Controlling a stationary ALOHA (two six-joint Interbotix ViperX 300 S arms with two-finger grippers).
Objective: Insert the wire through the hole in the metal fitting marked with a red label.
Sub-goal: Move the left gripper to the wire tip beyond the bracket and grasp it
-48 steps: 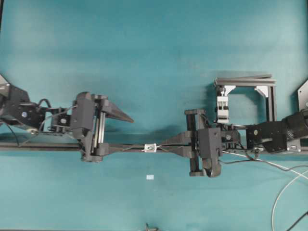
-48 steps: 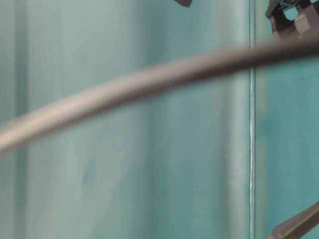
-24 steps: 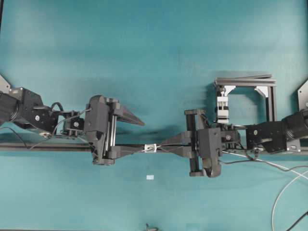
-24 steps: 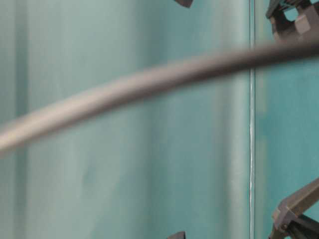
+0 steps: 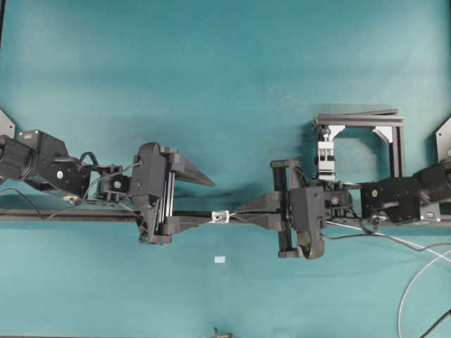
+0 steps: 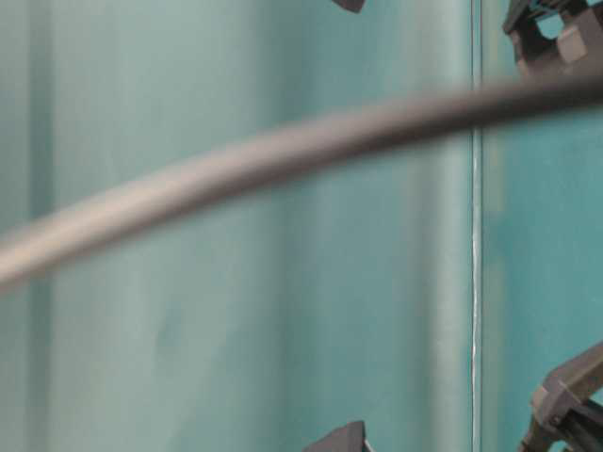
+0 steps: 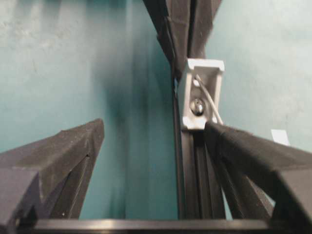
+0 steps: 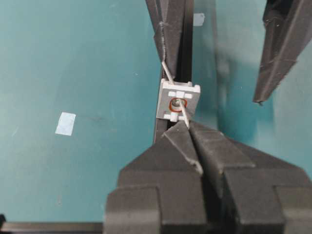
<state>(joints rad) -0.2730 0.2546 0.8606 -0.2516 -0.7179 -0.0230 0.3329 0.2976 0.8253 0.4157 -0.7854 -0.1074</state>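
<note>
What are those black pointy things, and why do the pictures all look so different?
They are two robot arms, each ending in a pincher called a gripper. One picture looks down from the ceiling; two come from little cameras riding on the arms' wrists; one sits low by the table and is mostly blurry.

From above, the left gripper has its fingers spread open, one on each side of a dark rail lying on the teal table. The right gripper is squeezed shut on a very thin wire.

Between them, on the rail, sits a tiny metal fitting. The wire pokes into its hole, which has a red ring around it, and comes out the other side. A small white paper scrap lies nearby.
</note>
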